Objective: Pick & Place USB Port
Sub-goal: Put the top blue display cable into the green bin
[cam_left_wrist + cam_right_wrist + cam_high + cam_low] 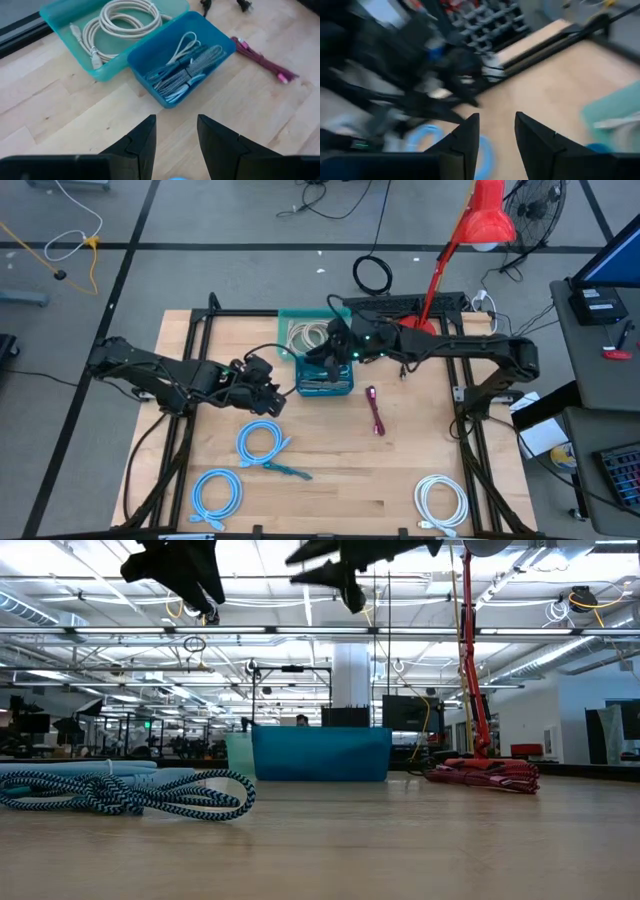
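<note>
My left gripper (176, 131) is open and empty. It hovers over bare wood left of the blue bin (325, 378), well above the table in the low view (190, 580). The blue bin (182, 60) holds several bundled blue and grey USB cables. My right gripper (496, 132) (345, 575) is also open and empty, high over the blue bin (330, 360). A magenta cable (375, 411) lies flat on the wood right of the bin. A coiled light-blue cable (262, 443) lies nearer the front edge.
A teal tray (100, 30) with a coiled white cable touches the bin's far-left side. Another light-blue coil (215, 492) and a white coil (440, 500) lie near the front edge. A red lamp (470, 230) stands at the far right. Bare wood lies around the magenta cable.
</note>
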